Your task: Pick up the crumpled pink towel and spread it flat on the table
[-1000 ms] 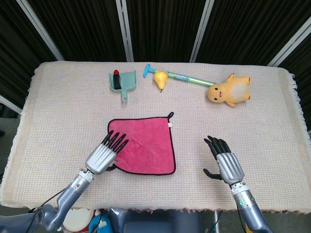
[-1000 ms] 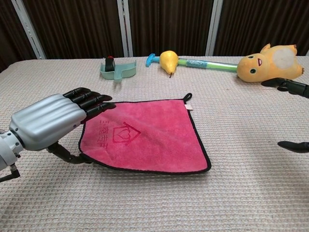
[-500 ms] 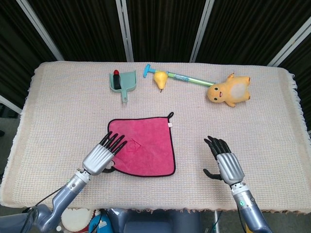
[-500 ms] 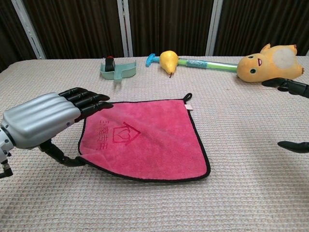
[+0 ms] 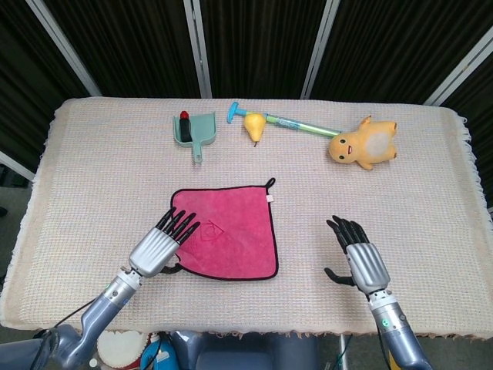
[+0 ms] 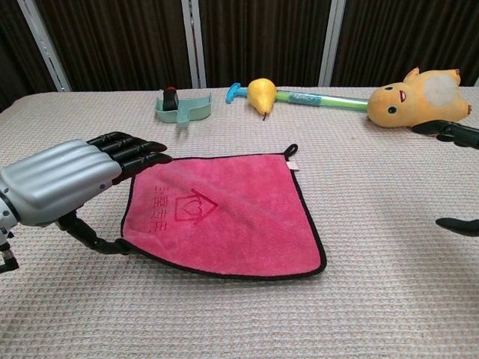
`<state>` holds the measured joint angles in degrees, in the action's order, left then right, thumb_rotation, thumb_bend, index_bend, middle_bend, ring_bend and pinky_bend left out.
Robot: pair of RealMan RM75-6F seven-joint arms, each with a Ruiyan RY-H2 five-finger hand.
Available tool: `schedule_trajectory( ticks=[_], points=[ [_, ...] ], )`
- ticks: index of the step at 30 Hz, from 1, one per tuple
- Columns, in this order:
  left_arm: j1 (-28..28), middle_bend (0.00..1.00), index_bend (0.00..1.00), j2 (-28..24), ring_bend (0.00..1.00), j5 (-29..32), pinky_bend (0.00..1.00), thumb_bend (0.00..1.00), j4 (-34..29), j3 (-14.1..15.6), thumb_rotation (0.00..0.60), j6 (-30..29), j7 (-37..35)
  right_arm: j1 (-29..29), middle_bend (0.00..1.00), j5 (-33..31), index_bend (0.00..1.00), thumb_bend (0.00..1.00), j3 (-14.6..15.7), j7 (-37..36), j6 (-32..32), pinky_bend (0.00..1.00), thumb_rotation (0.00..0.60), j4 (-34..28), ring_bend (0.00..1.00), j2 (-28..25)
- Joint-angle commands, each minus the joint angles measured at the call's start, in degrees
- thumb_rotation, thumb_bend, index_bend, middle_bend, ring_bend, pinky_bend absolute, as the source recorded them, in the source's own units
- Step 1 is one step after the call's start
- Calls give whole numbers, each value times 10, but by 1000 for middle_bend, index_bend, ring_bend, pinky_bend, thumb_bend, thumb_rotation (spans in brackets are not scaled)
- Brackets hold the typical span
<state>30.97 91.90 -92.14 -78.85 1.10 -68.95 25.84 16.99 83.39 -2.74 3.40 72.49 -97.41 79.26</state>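
Note:
The pink towel (image 5: 229, 231) (image 6: 224, 212) lies spread flat near the middle of the table, black-edged, with a small hanging loop at its far right corner. My left hand (image 5: 160, 247) (image 6: 63, 183) hovers at its left edge. The fingers (image 6: 135, 153) are stretched out over that border, and the thumb reaches to the near left corner. It grips nothing. My right hand (image 5: 359, 257) is open and palm down, a good way to the right of the towel. In the chest view only its fingertips (image 6: 449, 132) show at the right border.
Along the far side lie a teal dustpan (image 5: 192, 129) with a red-and-black item in it, a yellow pear (image 5: 255, 125), a blue-green stick (image 5: 300, 123) and a yellow plush toy (image 5: 362, 144). The woven table cover (image 5: 92, 177) runs to fringed edges.
My left hand has moved slightly to the left. The towel's near edge shifted slightly. The right hand edged to the right a little.

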Motion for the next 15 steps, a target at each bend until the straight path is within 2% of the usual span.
schedule_trajectory(
  ticks=[1,15],
  points=[
    [0,0,0,-9,0,2,0,5,-14,1,600,5,-11,-1,0,-1,0,277,0,-1,0,0,600,1,0,1],
    [-2,0,0,-48,0,-28,0,5,-48,32,600,15,-23,-3,0,1,0,278,0,-1,2,0,600,-7,0,-4]
  ],
)
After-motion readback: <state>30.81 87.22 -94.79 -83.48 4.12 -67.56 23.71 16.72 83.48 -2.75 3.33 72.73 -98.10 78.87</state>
